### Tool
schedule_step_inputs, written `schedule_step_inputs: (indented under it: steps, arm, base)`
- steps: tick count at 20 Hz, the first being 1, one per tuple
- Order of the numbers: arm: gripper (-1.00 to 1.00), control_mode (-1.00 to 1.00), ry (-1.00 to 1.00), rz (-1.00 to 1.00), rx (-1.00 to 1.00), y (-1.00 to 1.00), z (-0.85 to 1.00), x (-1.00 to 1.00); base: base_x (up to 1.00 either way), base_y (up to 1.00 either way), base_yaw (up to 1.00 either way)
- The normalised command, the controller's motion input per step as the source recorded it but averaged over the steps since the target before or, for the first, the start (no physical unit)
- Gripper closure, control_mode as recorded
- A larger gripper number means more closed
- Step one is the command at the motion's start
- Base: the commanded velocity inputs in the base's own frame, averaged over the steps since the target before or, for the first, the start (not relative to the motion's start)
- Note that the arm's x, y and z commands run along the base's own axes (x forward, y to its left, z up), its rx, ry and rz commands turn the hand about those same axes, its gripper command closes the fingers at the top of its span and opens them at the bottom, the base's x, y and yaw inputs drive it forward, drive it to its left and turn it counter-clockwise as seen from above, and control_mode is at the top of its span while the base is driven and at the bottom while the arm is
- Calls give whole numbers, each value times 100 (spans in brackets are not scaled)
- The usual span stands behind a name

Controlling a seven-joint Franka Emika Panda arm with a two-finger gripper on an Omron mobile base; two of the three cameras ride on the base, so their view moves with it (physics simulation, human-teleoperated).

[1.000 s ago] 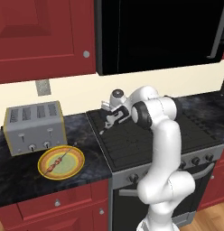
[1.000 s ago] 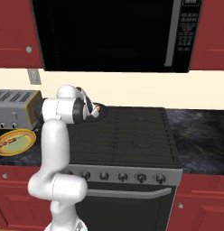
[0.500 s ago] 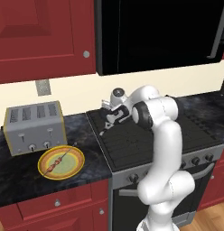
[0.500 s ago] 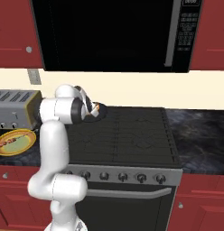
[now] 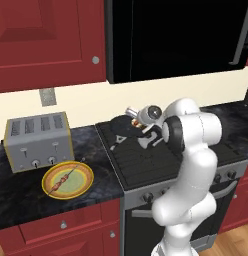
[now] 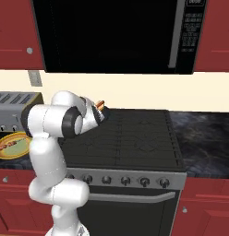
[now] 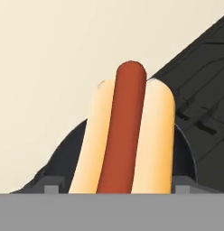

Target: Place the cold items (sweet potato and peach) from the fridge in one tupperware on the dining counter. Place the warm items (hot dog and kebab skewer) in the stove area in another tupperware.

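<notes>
The hot dog (image 7: 127,135), a red sausage in a pale bun, stands lengthwise between my gripper's (image 7: 114,187) two fingertips, which press its sides. It sticks out toward the wall above a small dark pan (image 7: 186,153). From the left base camera, the gripper (image 5: 140,125) hangs over the stove's back left corner, with the hot dog (image 5: 132,118) tilted just above the pan (image 5: 119,127). The right base camera shows the hot dog (image 6: 100,105) peeking past the hand. The kebab skewer (image 5: 62,180) lies on a yellow plate (image 5: 85,181) left of the stove.
A silver toaster (image 5: 35,142) stands behind the plate on the dark counter. The black stove (image 6: 135,138) spreads to the right, under a black microwave (image 6: 111,34). Red cabinets (image 5: 46,40) hang above the toaster. Dark counter (image 6: 204,133) continues right of the stove.
The arm has moved; the gripper has lifted off the pan with the hot dog between its fingers.
</notes>
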Motion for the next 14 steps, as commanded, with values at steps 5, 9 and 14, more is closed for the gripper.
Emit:
schedule_step_inputs:
  steps: [5,9,14]
  arm:
    - [100,-100,-20,0,0,-11,71,-88]
    - [100,-100,-3,0,0,-28,65,-92]
    - [100,-100,0,0,0,-25,86,-80]
  base:
    - [0,0,0]
    - [0,0,0]
    - [0,0,0]
